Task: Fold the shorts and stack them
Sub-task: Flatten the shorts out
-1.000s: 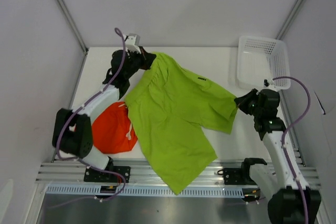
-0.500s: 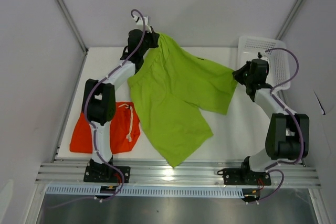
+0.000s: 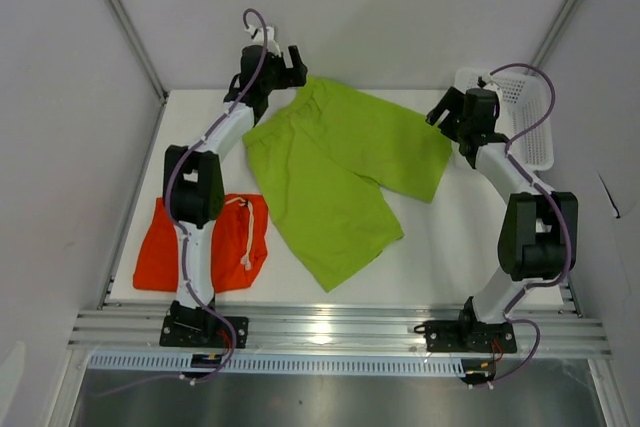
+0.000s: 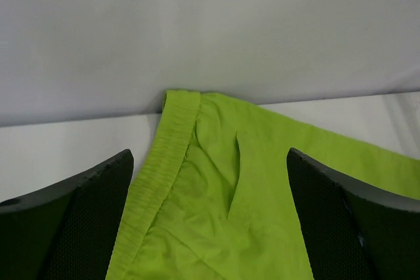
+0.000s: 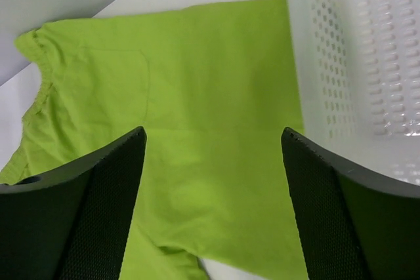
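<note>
The lime green shorts [image 3: 340, 172] lie spread flat across the middle of the table, waistband toward the back left. The orange-red shorts [image 3: 205, 247] lie folded at the front left, with the white drawstring showing. My left gripper [image 3: 285, 69] hovers open over the green waistband corner [image 4: 180, 136] at the back wall. Its fingers [image 4: 85, 208] stand wide apart with nothing between them. My right gripper [image 3: 445, 112] hangs open over the right part of the green shorts [image 5: 197, 63], beside the basket. Neither gripper holds the fabric.
A white mesh basket [image 3: 535, 127] stands at the back right corner, and its wall [image 5: 354, 50] is close to my right gripper. White walls enclose the table at the back and sides. An aluminium rail runs along the near edge.
Both arms carried the green shorts toward the back and laid them flat on the table. Both grippers then opened and let go of the fabric.
</note>
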`<action>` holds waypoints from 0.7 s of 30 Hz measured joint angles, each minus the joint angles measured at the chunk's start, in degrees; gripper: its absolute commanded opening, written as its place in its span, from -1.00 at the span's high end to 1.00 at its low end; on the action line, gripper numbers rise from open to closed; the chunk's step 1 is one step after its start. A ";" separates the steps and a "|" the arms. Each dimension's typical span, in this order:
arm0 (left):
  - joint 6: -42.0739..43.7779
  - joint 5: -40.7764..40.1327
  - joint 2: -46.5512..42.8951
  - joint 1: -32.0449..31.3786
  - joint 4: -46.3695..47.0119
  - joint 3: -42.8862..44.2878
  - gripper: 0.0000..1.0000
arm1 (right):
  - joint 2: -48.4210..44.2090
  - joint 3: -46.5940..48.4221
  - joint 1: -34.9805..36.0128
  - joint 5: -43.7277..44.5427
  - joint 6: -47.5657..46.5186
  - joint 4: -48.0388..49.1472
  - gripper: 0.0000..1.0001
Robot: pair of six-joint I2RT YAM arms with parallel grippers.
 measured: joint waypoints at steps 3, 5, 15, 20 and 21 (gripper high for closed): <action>-0.07 -1.51 -4.15 -0.02 -4.04 -2.25 -0.98 | -4.35 -2.82 1.40 -1.22 -0.76 -0.79 -0.59; -0.48 -3.54 -7.82 -0.02 -7.78 -3.10 -0.98 | -7.52 -4.79 2.73 -2.89 -1.11 -1.36 -0.49; -8.24 -7.80 -23.39 3.17 -17.70 -11.28 -0.97 | -14.80 -13.81 26.18 -8.90 -7.19 -4.92 -0.25; -12.63 -4.83 -20.31 9.35 -23.58 -16.70 -0.96 | -14.93 -16.28 41.07 -8.96 -13.35 -10.27 -0.20; -13.09 -4.24 -19.76 9.99 -24.17 -17.40 -0.96 | -15.13 -16.57 42.75 -8.44 -13.92 -10.78 -0.20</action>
